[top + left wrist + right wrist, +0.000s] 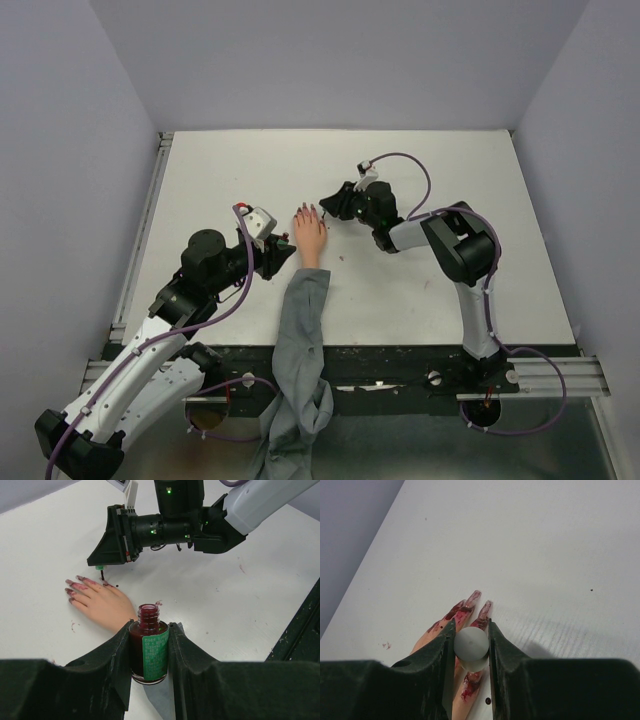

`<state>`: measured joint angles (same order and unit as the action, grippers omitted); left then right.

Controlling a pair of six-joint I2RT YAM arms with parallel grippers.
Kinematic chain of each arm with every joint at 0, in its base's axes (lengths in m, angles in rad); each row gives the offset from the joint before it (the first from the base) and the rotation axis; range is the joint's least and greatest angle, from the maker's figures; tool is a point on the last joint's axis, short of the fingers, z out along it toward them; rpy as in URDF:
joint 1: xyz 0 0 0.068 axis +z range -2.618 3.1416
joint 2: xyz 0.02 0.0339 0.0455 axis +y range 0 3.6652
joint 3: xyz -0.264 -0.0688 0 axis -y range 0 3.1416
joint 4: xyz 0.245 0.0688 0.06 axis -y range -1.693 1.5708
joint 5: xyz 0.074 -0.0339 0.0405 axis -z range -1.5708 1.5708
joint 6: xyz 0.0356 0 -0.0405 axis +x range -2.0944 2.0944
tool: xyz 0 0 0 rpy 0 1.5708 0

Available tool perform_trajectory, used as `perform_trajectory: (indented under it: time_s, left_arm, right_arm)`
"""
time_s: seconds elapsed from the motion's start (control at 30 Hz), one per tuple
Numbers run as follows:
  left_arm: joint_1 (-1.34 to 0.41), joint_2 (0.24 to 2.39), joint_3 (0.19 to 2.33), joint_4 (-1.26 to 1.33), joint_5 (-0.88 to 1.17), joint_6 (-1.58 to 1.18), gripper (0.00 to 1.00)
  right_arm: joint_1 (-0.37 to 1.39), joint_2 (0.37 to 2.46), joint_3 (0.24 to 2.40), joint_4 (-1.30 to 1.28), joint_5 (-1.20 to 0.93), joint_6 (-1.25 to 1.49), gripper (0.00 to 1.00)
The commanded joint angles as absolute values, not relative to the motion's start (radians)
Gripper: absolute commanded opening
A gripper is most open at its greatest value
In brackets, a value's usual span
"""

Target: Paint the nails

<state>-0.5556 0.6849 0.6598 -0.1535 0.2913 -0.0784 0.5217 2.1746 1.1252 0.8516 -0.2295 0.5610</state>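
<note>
Near the tabletop's (400,180) middle lies the hand (309,236); its nails (475,596) already wear smeared red; left tool (150,630) pinches the open bottle (152,652); right tool (471,625) pinches the brush (471,646) above them; touch-ups seemingly remain.

Mannequin hand (309,232) between left claw (283,256) and right claw (322,207); open table (230,170) beyond.

Both arms pair white link shells with black joint housings. A lilac cable (247,270) loops along the left arm (140,372); another arcs at twelve o'clock of the right arm (478,310). Its wrist shows what seem green indicator lights (151,531). The fingers (100,680) are matt black wedges.
</note>
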Motion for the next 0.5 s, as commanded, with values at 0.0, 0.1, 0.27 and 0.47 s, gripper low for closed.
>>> perform_trajectory:
  time_s: [0.0, 0.1, 0.27, 0.47]
  left_arm:
    - [-0.551, 0.686, 0.689, -0.135, 0.291, -0.072, 0.00]
    - [-0.551, 0.686, 0.689, -0.135, 0.295, -0.072, 0.00]
    - [-0.551, 0.686, 0.689, -0.133, 0.295, -0.071, 0.00]
    - [-0.551, 0.686, 0.692, -0.135, 0.295, -0.071, 0.00]
  right_arm:
    - [0.518, 2.209, 1.144, 0.854, -0.225, 0.558, 0.01]
    - [0.522, 2.212, 1.144, 0.847, -0.225, 0.554, 0.01]
    - [0.525, 2.214, 1.143, 0.851, -0.233, 0.555, 0.01]
    - [0.526, 2.209, 1.131, 0.865, -0.250, 0.561, 0.01]
